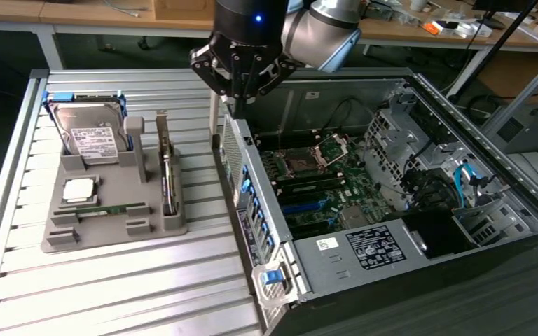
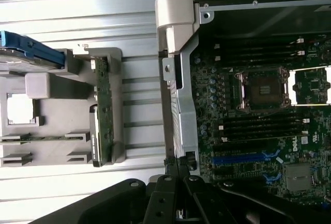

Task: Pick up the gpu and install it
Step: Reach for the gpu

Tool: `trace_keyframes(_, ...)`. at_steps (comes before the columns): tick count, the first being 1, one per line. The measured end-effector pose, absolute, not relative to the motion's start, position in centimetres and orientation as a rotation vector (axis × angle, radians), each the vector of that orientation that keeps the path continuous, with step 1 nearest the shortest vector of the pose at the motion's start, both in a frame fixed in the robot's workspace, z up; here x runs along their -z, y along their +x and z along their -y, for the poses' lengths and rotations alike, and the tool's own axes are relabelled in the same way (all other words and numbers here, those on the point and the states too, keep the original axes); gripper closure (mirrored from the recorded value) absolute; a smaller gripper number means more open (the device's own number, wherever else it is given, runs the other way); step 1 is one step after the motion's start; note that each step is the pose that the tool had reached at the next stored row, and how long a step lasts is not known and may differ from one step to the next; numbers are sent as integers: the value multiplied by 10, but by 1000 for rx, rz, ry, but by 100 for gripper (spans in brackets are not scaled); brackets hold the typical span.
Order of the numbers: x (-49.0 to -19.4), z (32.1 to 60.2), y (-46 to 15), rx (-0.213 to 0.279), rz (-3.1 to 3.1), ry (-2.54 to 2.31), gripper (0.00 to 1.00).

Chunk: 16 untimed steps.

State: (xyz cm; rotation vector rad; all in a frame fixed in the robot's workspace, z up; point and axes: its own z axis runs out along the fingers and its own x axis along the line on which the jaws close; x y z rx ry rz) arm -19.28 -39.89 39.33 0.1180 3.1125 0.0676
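Your gpu (image 1: 166, 171) stands on its long edge in a slot of the gray holder (image 1: 110, 234), at the side nearest the open computer case (image 1: 493, 175); from the wrist camera it is the thin green-brown strip (image 2: 101, 110). In the same holder you have a hard drive (image 1: 92, 136) upright in a blue frame, a square chip (image 1: 79, 187) lying flat, and a narrow memory stick (image 1: 101, 208). The gripper (image 1: 235, 99) hangs above the case's wall on the holder's side, apart from the gpu, its fingers pressed together on nothing. Holder and case sit on a ribbed aluminium table (image 1: 110, 294). The case lies on its side with the mainboard (image 1: 316, 189) exposed. Behind, wooden workbenches (image 1: 110, 17) carry clutter.
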Motion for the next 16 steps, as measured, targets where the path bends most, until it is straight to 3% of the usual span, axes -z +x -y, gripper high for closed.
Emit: trace_keyframes(16, -393, 399, -204, -68, -3113, 118, 89)
